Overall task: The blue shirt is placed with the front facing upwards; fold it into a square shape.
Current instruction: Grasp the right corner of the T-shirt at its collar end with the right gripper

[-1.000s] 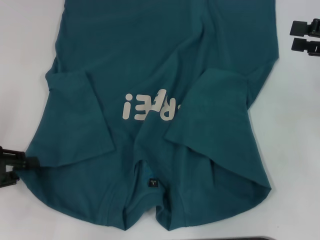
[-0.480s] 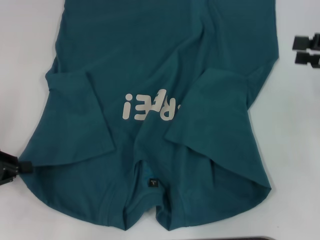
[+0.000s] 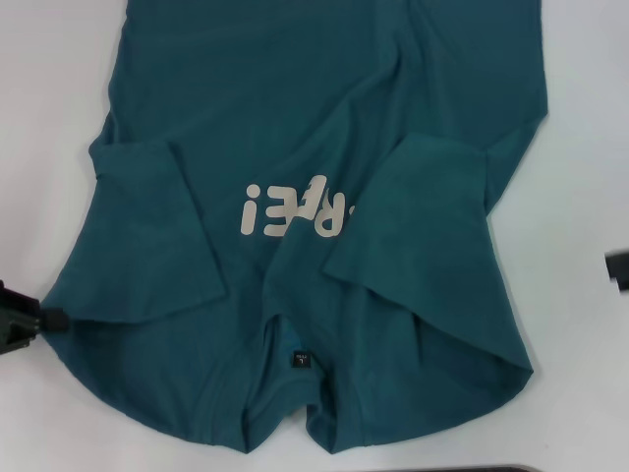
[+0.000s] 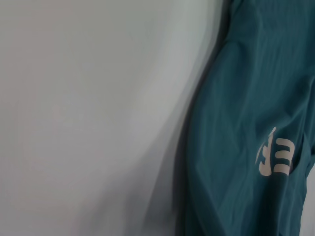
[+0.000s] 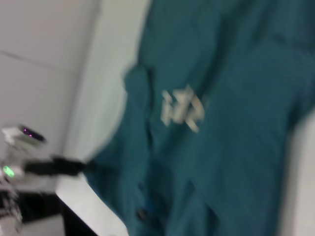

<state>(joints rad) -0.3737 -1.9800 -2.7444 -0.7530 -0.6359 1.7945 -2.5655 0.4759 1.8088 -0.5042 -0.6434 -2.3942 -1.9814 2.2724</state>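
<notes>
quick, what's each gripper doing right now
Left gripper: at the shirt's left edge near the shoulder; shut.
Right gripper: barely in view at the right edge, off the shirt; cannot be told.

A white table (image 3: 575, 393) carries the blue shirt (image 3: 295, 118), which lies spread across its middle, collar toward the near edge and both sleeves folded inward.
</notes>
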